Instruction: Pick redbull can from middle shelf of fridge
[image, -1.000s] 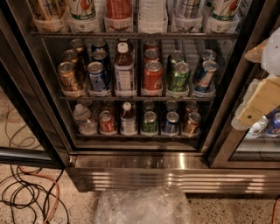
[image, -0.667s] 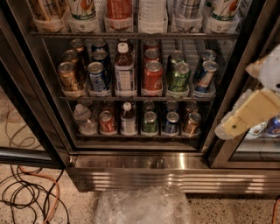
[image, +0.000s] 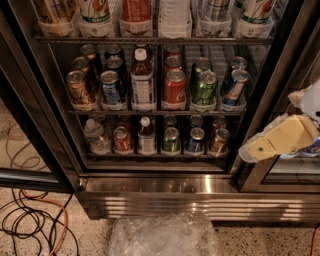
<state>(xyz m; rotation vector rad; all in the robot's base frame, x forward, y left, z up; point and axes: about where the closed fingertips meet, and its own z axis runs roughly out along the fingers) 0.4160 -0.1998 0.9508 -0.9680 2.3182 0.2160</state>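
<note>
The gripper (image: 255, 147) hangs at right, outside the fridge (image: 200, 200); it is fully open. The redbull can (image: 234, 87) stands rightmost on the middle shelf (image: 155, 112), just beside the green can (image: 205, 87). A skewed entry could topple either.

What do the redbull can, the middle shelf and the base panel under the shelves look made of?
The redbull can looks like thin metal, likely aluminium, with a glossy blue-and-silver print and a shiny silver top. The middle shelf looks like dark metal wire, probably coated, judging by its thin bars and dull sheen. The base panel looks like ribbed stainless steel with bright reflections. The gripper hangs at the right, apart from the cans.
</note>
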